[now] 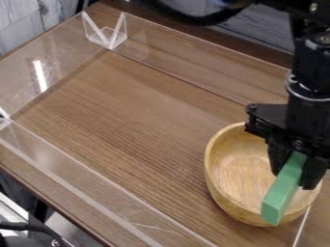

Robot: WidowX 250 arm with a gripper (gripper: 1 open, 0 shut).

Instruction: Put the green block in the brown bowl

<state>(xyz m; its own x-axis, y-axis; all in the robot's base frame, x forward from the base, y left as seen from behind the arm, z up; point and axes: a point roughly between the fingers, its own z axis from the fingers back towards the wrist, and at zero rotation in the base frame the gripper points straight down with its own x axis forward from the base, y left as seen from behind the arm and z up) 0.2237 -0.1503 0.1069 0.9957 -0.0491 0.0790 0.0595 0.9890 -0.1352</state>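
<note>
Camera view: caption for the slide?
Claw shut on green block, holding it tilted over the brown bowl.

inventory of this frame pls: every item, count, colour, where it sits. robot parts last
green block: 1, bright green, held upright and tilted in the gripper, lower end down over the bowl's right side; cannot tell if it touches the bowl
brown bowl: 1, light tan wood, on the table at lower right
table: 1, brown wood grain, fills most of the view
clear wall: transparent panels along the table's edges, with a clear corner bracket at upper left
gripper: 1, black, pointing down over the bowl, shut on the green block
arm: 1, black, coming down from the upper right
</note>
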